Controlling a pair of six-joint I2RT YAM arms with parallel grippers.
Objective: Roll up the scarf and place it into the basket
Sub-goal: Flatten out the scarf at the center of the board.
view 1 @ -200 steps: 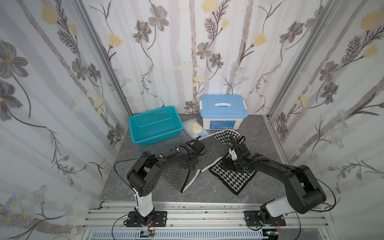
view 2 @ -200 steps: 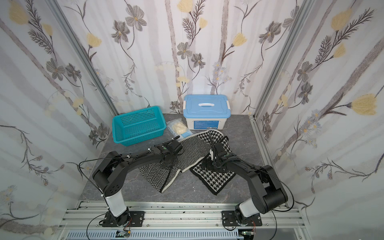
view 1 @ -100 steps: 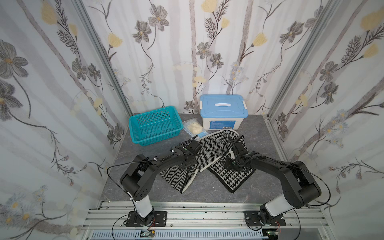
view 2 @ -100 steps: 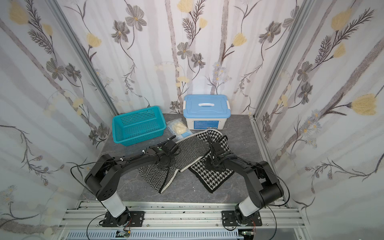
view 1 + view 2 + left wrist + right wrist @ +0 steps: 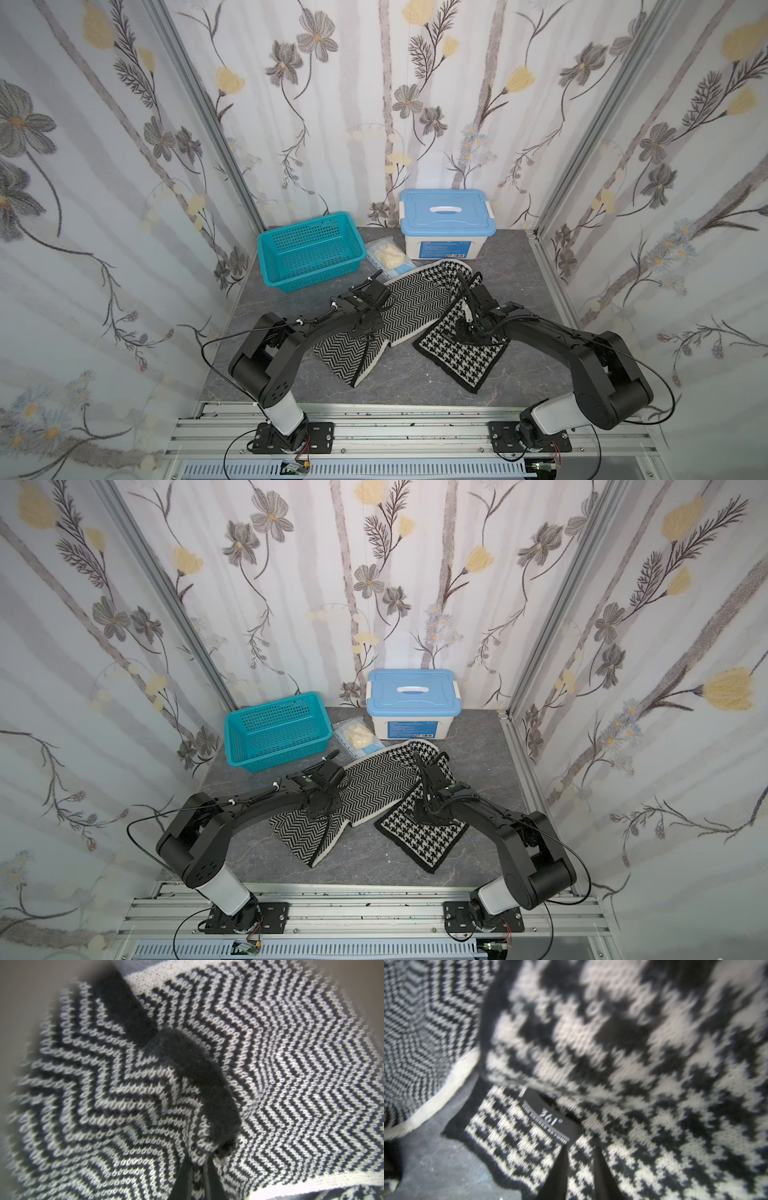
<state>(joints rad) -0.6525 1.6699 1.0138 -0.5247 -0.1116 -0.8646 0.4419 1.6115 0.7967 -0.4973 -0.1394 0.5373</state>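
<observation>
A black label (image 5: 550, 1120) on the houndstooth scarf (image 5: 643, 1053) reads "361°"; its smaller line is blurred. The blue sticker (image 5: 441, 248) on the white box (image 5: 474, 247) is too small to read.

A white box with a light-blue handled lid (image 5: 449, 226) stands at the back of the grey worktop (image 5: 415, 386); a clear bag of cream contents (image 5: 388, 258) lies just beside it.

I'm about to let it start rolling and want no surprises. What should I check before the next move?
1. Left gripper pinching the scarf: ok, shut on a herringbone fold.
2. Right gripper clamped: cannot tell; houndstooth cloth sits between its fingers.
3. Scarf rolled: not ok, it lies spread out.
4. Basket empty: ok.
5. Clear bag free of the scarf: cannot tell; it lies at the scarf's far edge.
</observation>
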